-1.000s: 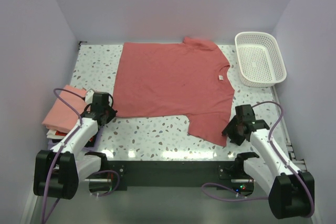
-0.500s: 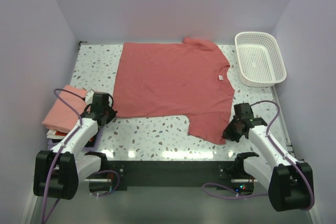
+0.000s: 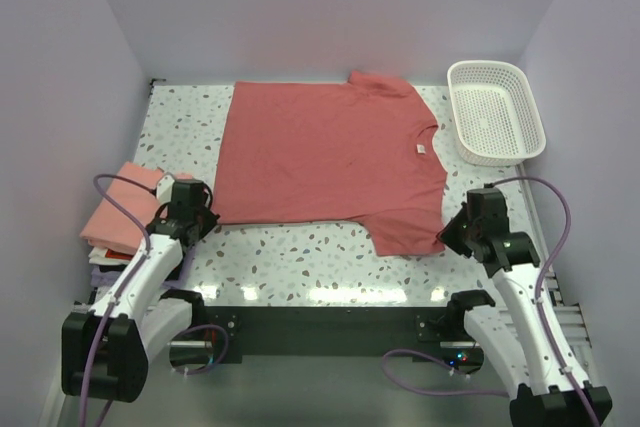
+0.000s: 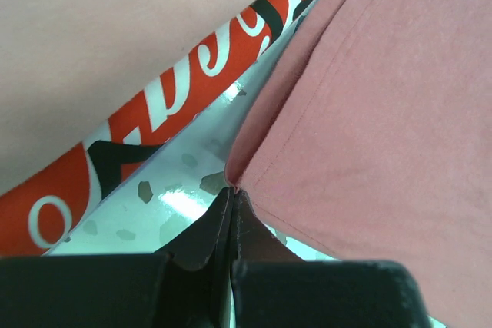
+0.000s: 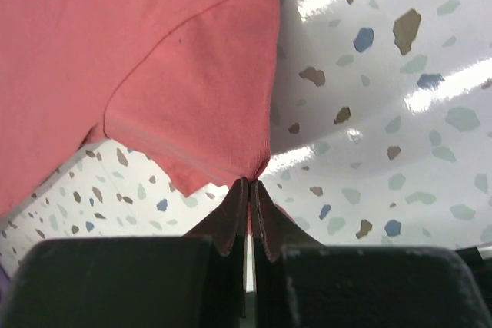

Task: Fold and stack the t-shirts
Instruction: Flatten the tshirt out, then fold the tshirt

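A brick-red t-shirt (image 3: 330, 157) lies spread flat on the speckled table (image 3: 300, 247), its white neck label (image 3: 421, 148) toward the right. My left gripper (image 3: 206, 215) is shut on the shirt's near-left hem corner; in the left wrist view the fingertips (image 4: 233, 190) pinch the cloth edge (image 4: 369, 113). At the shirt's near-right, my right gripper (image 3: 448, 237) is shut on the near sleeve's corner, and the right wrist view shows the sleeve (image 5: 192, 113) rising from the pinched tips (image 5: 251, 182). Folded t-shirts, salmon-pink on top (image 3: 118, 209), are stacked at the table's left edge.
A white lattice basket (image 3: 497, 112) stands at the back right of the table. Pale lavender-grey walls close in the table on three sides. In the left wrist view a red, white and black printed layer (image 4: 192, 90) shows under the salmon-pink fold (image 4: 115, 28).
My right gripper has shut on the near sleeve's corner and lifted it off the table. The right arm swung rightward; the left stayed shut.
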`<action>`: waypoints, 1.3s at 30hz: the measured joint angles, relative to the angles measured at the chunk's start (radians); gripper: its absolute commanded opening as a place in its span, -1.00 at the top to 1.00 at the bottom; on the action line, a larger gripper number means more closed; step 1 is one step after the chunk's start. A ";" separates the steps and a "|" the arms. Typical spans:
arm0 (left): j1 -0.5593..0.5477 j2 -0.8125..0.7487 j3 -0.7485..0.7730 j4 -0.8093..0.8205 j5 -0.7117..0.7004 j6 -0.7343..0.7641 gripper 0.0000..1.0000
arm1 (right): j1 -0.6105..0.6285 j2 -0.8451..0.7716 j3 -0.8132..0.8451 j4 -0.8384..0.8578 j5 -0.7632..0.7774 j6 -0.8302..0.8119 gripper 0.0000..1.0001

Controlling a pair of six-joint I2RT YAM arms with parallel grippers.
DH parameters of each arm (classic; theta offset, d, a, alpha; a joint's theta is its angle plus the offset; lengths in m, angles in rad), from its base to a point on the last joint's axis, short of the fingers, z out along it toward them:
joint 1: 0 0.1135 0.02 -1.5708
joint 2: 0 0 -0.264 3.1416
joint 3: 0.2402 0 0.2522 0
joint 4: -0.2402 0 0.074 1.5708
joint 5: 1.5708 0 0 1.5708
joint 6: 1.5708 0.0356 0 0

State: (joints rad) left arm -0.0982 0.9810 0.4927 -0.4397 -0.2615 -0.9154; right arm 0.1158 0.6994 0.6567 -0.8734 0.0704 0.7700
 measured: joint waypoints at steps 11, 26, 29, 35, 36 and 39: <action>0.000 -0.133 0.000 -0.101 -0.014 -0.012 1.00 | 0.000 -0.123 0.065 -0.179 -0.001 -0.003 1.00; 0.000 0.045 0.108 -0.096 0.000 -0.024 1.00 | 0.000 0.106 0.151 -0.104 -0.014 -0.061 1.00; -0.002 0.183 0.200 -0.069 0.001 -0.018 1.00 | 0.000 0.273 0.176 0.008 -0.037 -0.075 1.00; -0.003 0.373 0.374 -0.036 0.003 -0.008 1.00 | 0.000 0.489 0.298 0.135 -0.056 -0.095 1.00; -0.003 0.395 0.399 -0.034 0.004 -0.008 1.00 | 0.000 0.528 0.333 0.152 -0.058 -0.100 1.00; -0.003 0.459 0.470 -0.031 0.004 -0.007 1.00 | 0.000 0.631 0.433 0.193 -0.061 -0.116 1.00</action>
State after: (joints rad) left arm -0.1017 1.4403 0.9623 -0.4709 -0.2573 -0.9226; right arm 0.1154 1.3304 1.0897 -0.6800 0.0097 0.6540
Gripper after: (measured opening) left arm 0.013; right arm 0.011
